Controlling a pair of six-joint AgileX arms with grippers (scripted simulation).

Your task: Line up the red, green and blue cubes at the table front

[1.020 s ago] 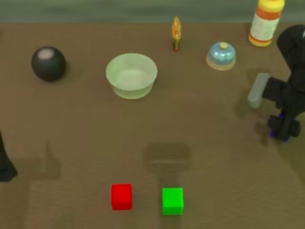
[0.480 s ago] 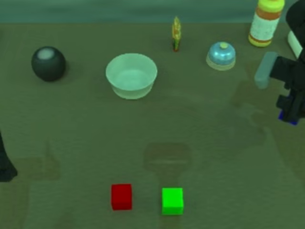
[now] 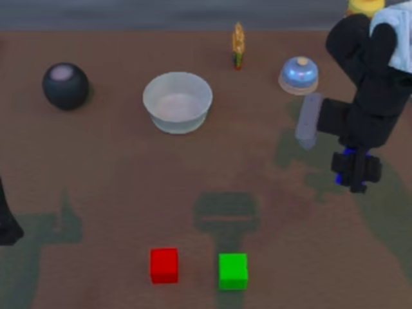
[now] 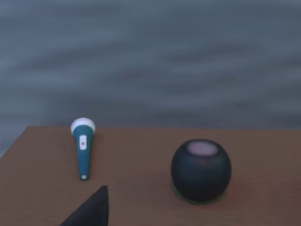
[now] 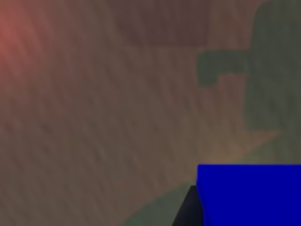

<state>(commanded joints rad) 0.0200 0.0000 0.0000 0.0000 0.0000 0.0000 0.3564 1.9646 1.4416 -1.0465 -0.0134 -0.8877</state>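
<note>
The red cube [image 3: 164, 265] and the green cube [image 3: 232, 271] rest side by side near the front of the brown table [image 3: 96, 161], a cube's width apart. My right gripper [image 3: 356, 170] hangs over the right half of the table, behind and to the right of the green cube. It is shut on the blue cube [image 5: 249, 195], lifted clear of the surface. In the top view only blue slivers show between its fingers. My left gripper [image 3: 6, 225] stays parked at the left edge, open, with one fingertip [image 4: 94, 212] in its wrist view.
A white bowl [image 3: 177, 102] stands at centre back and a dark sphere [image 3: 65, 85] at back left. A small orange figure [image 3: 238, 45] and a blue bell [image 3: 299, 74] are farther back. A teal microphone [image 4: 82, 147] lies beyond the sphere. A yellow-capped bottle [image 3: 364, 5] is mostly hidden by my right arm.
My right gripper has carried the blue cube leftward from the table's right edge and slightly toward the front. The red and green cubes and the left arm have not moved.
</note>
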